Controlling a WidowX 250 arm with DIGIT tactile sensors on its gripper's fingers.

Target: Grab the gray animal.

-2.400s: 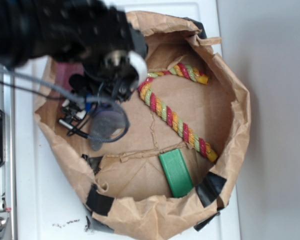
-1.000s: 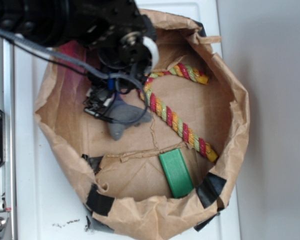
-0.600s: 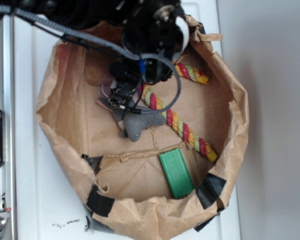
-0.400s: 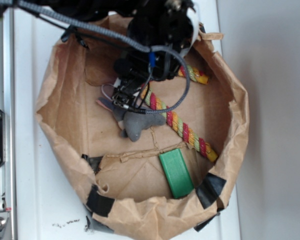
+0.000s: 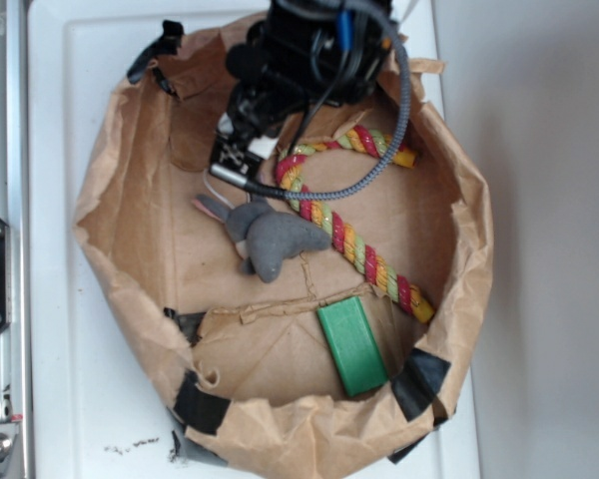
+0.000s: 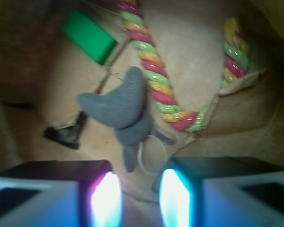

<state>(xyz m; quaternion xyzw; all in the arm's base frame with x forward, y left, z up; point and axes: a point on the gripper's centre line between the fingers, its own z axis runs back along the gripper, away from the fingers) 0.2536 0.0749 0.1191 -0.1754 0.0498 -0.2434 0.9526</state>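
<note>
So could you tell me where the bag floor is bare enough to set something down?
Bare floor lies left of the mouse toward the bag wall, and right of the rope. It is crowded under the gripper, and between mouse, rope and block.

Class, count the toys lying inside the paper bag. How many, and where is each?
3: the gray mouse near the middle, the striped rope cane beside it, the green block by the taped rim. Others may be hidden under the arm.
</note>
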